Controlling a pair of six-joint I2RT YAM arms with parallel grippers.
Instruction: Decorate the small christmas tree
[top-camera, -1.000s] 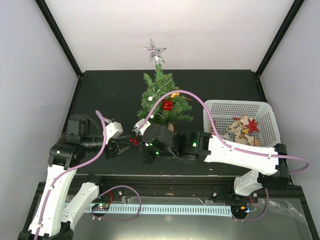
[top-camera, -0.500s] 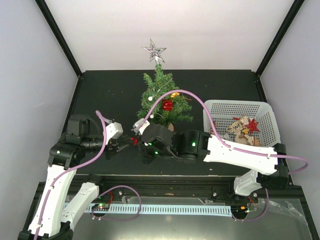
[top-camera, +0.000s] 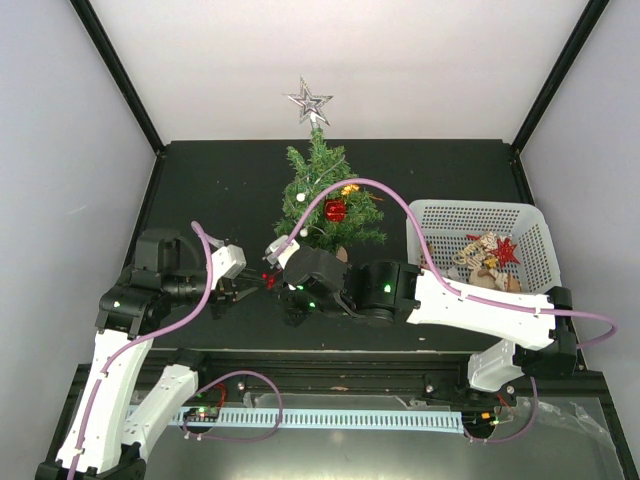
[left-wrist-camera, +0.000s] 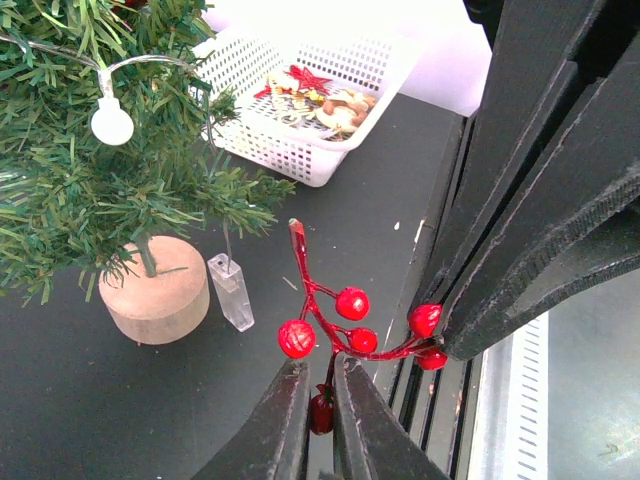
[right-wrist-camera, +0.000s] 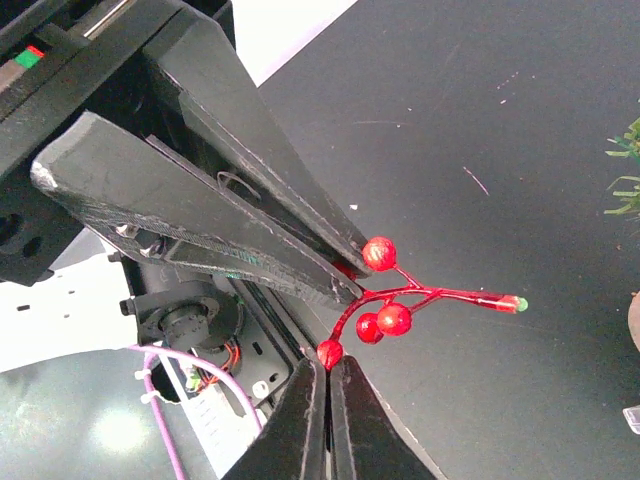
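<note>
The small christmas tree (top-camera: 320, 200) stands at the back centre on a round wooden base (left-wrist-camera: 155, 295), topped by a silver star (top-camera: 308, 100) and carrying a red ornament (top-camera: 335, 210) and a light string. In front of it a red berry sprig (top-camera: 267, 281) hangs in the air between both grippers. My left gripper (left-wrist-camera: 320, 385) has its jaws pressed onto the sprig's lower stem and one berry. My right gripper (right-wrist-camera: 328, 365) is shut on the sprig's other end, with a berry (right-wrist-camera: 330, 352) at its fingertips.
A white plastic basket (top-camera: 480, 240) with several ornaments sits at the right, also seen behind the tree in the left wrist view (left-wrist-camera: 300, 160). A small clear plastic block (left-wrist-camera: 231, 290) lies beside the tree base. A metal rail runs along the table's near edge.
My left gripper's jaws have come together around the berry sprig. Both arms have hardly moved, and the right gripper still holds the sprig.
</note>
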